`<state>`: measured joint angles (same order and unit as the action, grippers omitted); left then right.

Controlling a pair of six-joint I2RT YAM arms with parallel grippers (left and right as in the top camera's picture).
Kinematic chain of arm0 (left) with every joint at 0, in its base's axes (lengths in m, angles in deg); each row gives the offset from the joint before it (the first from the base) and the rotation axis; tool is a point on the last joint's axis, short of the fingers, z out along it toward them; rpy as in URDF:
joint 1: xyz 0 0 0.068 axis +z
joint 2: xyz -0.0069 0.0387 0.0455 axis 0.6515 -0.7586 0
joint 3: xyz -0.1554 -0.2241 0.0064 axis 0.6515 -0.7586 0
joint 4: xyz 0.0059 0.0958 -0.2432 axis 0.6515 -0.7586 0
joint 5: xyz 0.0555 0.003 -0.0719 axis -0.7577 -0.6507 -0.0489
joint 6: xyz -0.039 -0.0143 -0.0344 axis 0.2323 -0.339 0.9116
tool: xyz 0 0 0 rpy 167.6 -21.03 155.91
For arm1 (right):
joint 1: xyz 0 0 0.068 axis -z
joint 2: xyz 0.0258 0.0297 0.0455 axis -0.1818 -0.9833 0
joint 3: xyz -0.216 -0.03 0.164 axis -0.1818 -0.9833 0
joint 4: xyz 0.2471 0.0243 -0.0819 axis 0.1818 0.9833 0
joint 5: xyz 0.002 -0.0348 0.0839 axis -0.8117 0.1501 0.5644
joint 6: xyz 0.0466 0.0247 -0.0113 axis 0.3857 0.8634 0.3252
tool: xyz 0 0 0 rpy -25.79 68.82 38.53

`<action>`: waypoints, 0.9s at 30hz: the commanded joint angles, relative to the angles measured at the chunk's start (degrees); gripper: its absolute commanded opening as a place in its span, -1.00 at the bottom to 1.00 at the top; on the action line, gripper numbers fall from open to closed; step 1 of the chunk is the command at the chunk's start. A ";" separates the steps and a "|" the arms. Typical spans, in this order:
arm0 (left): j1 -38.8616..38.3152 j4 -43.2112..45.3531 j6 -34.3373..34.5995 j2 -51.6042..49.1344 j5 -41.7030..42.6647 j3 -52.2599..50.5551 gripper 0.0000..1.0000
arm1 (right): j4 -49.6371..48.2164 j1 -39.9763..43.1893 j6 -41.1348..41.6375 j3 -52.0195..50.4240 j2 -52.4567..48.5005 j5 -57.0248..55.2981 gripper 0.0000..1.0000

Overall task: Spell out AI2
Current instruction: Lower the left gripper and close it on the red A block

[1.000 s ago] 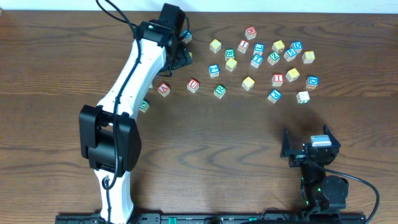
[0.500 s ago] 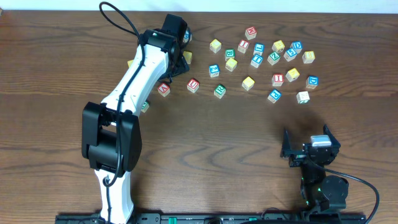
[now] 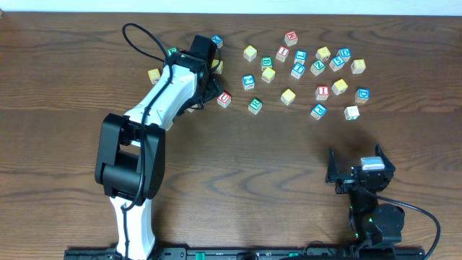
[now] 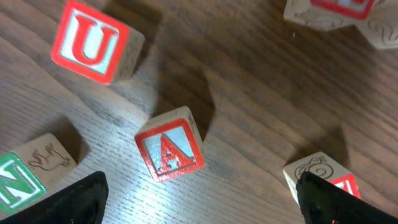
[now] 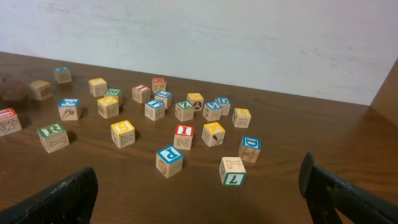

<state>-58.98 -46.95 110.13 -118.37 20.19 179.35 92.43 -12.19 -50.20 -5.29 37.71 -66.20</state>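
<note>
Red A (image 4: 169,152) face up, a little askew, on the table (image 4: 261,93): dark brown wood with a strong grain, and a pale glare on the boards just beside A. Just short of A in the left wrist view, left gripper (image 4: 205,200) with jaws wide apart and holding nothing, one black fingertip low to each side of A, neither touching it.

Up and left of A, apart from it, red U (image 4: 93,43). Low left of A, green N (image 4: 22,183) near one fingertip. Low right of A, a red-topped block (image 4: 317,174) with a snail drawn on its side, right at the other fingertip, contact not clear. Far up right of A, the edge of one more red block (image 4: 336,9).

From overhead, A hidden under the left arm (image 3: 170,90), white with black joints.

Well right of A, a loose scatter of blocks, with red I (image 3: 323,92) in its right half, free on all sides. No telling the 2: several blue blocks there, marks too small to read.

Farthest from A, at the near right of the table, right gripper (image 3: 357,167), jaws fully spread and empty, open wood between it and the scatter. Behind the table, a plain off-white wall (image 5: 249,37)
</note>
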 commanded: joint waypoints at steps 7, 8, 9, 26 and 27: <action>0.24 2.93 5.14 -0.35 1.60 -3.04 0.85 | 0.33 0.28 0.81 -0.07 0.37 -0.20 0.98; 0.24 3.63 5.53 -0.35 1.62 -3.78 0.85 | 0.33 0.28 0.81 -0.07 0.37 -0.20 0.99; 0.24 4.20 5.92 -0.35 1.62 -4.44 0.85 | 0.33 0.28 0.81 -0.07 0.37 -0.20 0.99; 0.26 5.03 8.74 -0.35 -3.08 -5.25 0.83 | 0.33 0.28 0.81 -0.07 0.37 -0.20 0.99; 0.28 5.03 8.90 -0.35 -3.43 -5.25 0.83 | 0.33 0.28 0.81 -0.07 0.37 -0.20 0.99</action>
<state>-58.98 -41.82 117.61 -118.37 19.99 174.13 92.43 -12.21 -50.20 -5.29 37.71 -66.20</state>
